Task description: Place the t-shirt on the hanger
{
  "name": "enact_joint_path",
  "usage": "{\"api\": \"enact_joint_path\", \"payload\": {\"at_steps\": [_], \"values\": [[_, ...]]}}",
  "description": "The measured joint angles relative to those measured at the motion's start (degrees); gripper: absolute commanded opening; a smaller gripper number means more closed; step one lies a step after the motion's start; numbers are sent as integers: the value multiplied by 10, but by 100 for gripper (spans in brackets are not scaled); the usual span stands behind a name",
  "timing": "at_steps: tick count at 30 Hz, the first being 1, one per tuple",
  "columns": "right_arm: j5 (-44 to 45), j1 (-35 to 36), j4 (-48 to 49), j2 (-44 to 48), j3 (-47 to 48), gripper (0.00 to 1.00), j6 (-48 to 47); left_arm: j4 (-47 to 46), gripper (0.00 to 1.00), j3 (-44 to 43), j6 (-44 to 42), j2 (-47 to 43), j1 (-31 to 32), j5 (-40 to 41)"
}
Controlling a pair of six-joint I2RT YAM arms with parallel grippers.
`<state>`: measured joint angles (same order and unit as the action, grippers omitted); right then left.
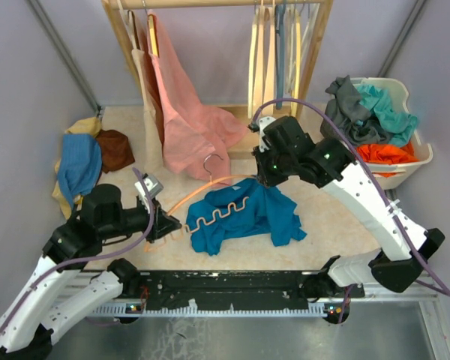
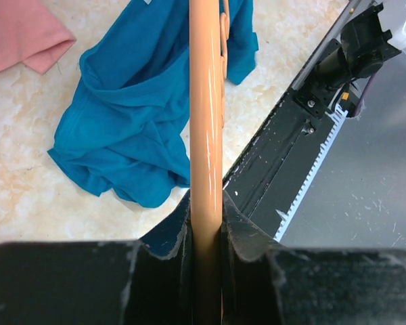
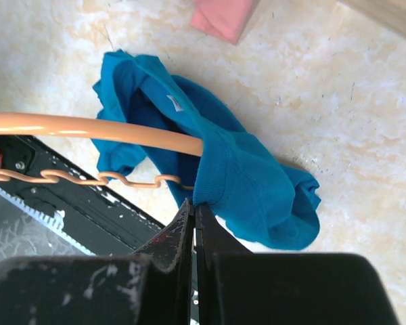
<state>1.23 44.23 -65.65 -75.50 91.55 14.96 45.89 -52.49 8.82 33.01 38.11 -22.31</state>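
The teal-blue t-shirt (image 1: 247, 217) lies crumpled on the table's middle. The orange-tan hanger (image 1: 210, 187) is held low over it, with its zigzag bar (image 1: 217, 214) across the cloth and its metal hook (image 1: 211, 162) pointing away. My left gripper (image 1: 169, 223) is shut on the hanger's left end; in the left wrist view the arm (image 2: 206, 122) runs straight up from the closed jaws (image 2: 206, 233). My right gripper (image 1: 259, 178) is shut on the t-shirt's edge (image 3: 220, 189) at its fingertips (image 3: 187, 215). The hanger's right arm (image 3: 88, 127) ends inside the cloth by the white label (image 3: 174, 103).
A wooden rack (image 1: 315, 45) stands at the back with a pink garment (image 1: 184, 112) and cream hangers (image 1: 274, 52). A white basket (image 1: 420, 154) of clothes sits at the right. A blue cloth (image 1: 79, 166) and a brown cloth (image 1: 115, 148) lie at the left. A black rail (image 1: 232, 289) runs along the near edge.
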Motion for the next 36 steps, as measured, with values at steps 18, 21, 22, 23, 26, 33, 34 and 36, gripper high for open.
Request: {"api": "enact_joint_path", "payload": {"at_steps": [18, 21, 22, 23, 26, 33, 34, 36], "values": [[-2, 44, -8, -34, 109, 0, 0, -33, 3, -25, -38, 24, 0, -15], [13, 46, -20, -32, 110, 0, 0, -30, 4, -46, -48, 30, 0, -13], [21, 46, -24, -31, 109, 0, 0, -30, 4, -51, -51, 30, 0, -13], [28, 46, -28, -28, 108, 0, 0, -30, 4, -55, -53, 31, 0, -12], [48, 48, -36, -12, 96, 0, 0, -26, 4, -71, -62, 33, 0, -11], [74, 48, -69, 19, 101, 0, 0, -34, 4, -85, -76, 40, 0, -19], [74, 47, -73, 19, 109, 0, 0, -37, 4, -84, -76, 41, 0, -20], [74, 47, -83, 16, 130, 0, -3, -51, 4, -79, -77, 43, 0, -24]]}}
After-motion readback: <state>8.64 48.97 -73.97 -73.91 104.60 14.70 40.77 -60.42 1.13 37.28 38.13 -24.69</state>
